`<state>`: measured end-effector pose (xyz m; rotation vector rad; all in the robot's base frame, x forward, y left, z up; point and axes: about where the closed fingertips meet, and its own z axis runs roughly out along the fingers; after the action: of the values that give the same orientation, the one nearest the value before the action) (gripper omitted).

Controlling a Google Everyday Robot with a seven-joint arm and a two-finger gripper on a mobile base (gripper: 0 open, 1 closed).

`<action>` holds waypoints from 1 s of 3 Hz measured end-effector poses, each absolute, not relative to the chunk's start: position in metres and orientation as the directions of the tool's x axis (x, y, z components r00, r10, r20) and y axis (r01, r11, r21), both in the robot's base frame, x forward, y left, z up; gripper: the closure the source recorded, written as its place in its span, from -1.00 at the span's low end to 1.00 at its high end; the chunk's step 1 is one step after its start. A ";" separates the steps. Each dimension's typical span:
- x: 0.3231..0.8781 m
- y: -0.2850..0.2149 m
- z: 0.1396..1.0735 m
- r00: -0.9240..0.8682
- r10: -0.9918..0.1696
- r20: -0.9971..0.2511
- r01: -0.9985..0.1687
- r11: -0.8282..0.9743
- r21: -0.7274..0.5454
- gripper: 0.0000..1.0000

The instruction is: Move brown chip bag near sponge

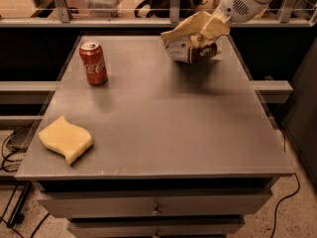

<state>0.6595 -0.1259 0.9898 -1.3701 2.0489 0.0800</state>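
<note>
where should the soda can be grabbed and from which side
Probably grip the red soda can at mid-height, level, from the picture's right: it stands upright and round, and the end effector is on that side, above the far edge of the table, shut on the brown chip bag.

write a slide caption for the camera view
End effector holds crinkly brown chip bag above far right of grey table; pale-yellow wavy foam sponge lies front left, red soda can far left.
</note>
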 end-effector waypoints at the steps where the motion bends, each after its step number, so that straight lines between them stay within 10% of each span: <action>1: 0.649 -0.106 0.987 -0.190 -0.816 -0.546 -0.871 0.397 -0.290 1.00; 3: 0.564 -0.039 0.982 -0.048 -0.801 -0.596 -0.942 0.234 -0.239 1.00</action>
<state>0.5643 -0.0387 0.9823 -1.5978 1.8775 0.2854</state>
